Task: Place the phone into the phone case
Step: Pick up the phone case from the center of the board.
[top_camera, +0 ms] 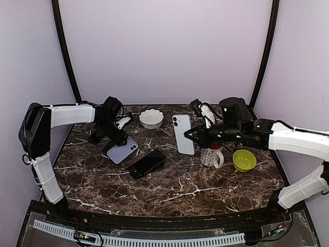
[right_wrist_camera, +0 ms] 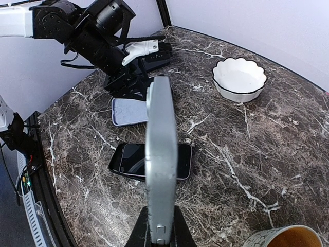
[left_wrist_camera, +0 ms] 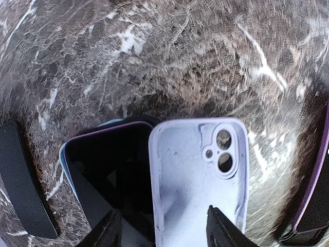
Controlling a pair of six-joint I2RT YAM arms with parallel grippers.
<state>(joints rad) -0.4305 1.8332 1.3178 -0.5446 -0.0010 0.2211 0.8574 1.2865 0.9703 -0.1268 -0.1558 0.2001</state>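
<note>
Operator: Phone (top_camera: pixel 183 135), where is it?

Spotter: Your right gripper (top_camera: pixel 194 135) has it clamped by one long edge. It is off the table (top_camera: pixel 205 190) and upright, with its white back and lenses facing the overhead camera. From your right wrist you see only its thin edge.

Operator: And the case (left_wrist_camera: pixel 198 175)?

Spotter: It lies flat at the left rear of the table, hollow side up. One long side overlaps a dark slab (left_wrist_camera: pixel 103 170) with a bluish rim; you can't tell from these views what that slab is.

Operator: Left gripper (left_wrist_camera: pixel 164 231)?

Spotter: It hangs right over the case's near end with its jaws apart and nothing held. One finger is above the dark slab, the other above the inside of the case. Whether either tip touches, you can't tell.

Operator: How far apart are phone and case?

Spotter: Well apart. A black phone (top_camera: pixel 147 163) lies flat on the table between them, nearer the case.

Operator: Anything else close?

Spotter: A white bowl (top_camera: pixel 151 118) sits at the back between your arms. A mug (top_camera: pixel 211 157) is just under your right gripper, with a green bowl (top_camera: pixel 244 160) beside it.
</note>
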